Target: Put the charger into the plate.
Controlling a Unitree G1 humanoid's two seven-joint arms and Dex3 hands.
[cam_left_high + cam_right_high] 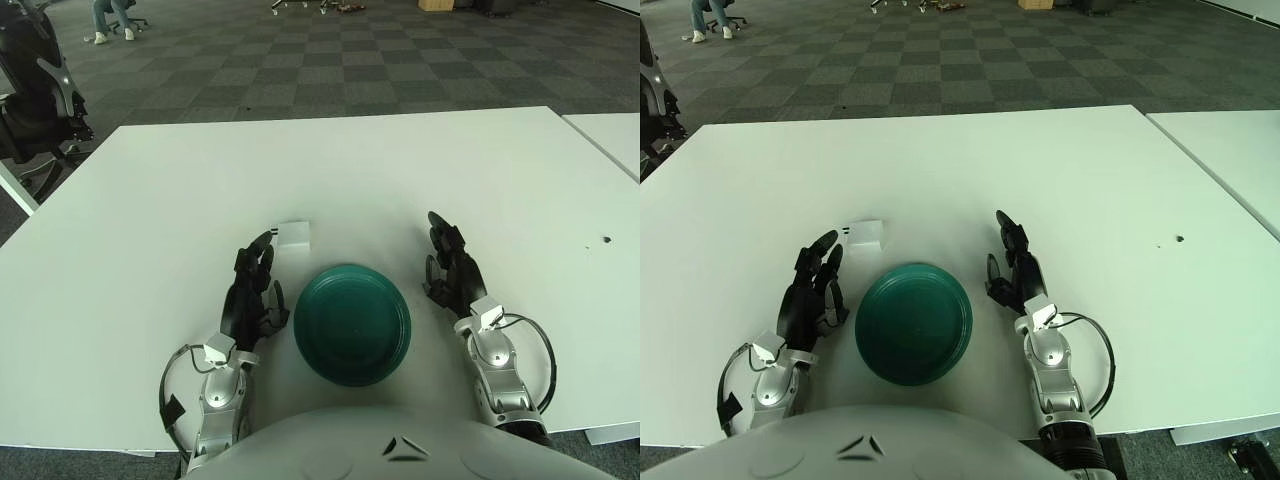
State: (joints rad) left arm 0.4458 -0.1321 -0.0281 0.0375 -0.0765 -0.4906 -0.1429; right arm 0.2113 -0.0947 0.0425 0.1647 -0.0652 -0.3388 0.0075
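A small white charger (293, 234) lies on the white table just beyond the far left rim of a dark green plate (352, 324); it also shows in the right eye view (867, 235). The plate (913, 322) is empty. My left hand (252, 290) hovers just over the table left of the plate, fingers open and stretched forward, fingertips a short way from the charger without touching it. My right hand (452, 268) hovers right of the plate, fingers open, holding nothing.
The white table (330, 170) stretches far ahead and to both sides. A second table (610, 135) adjoins at the right. A black office chair (35, 95) stands off the far left corner. A small dark mark (605, 240) sits at the right.
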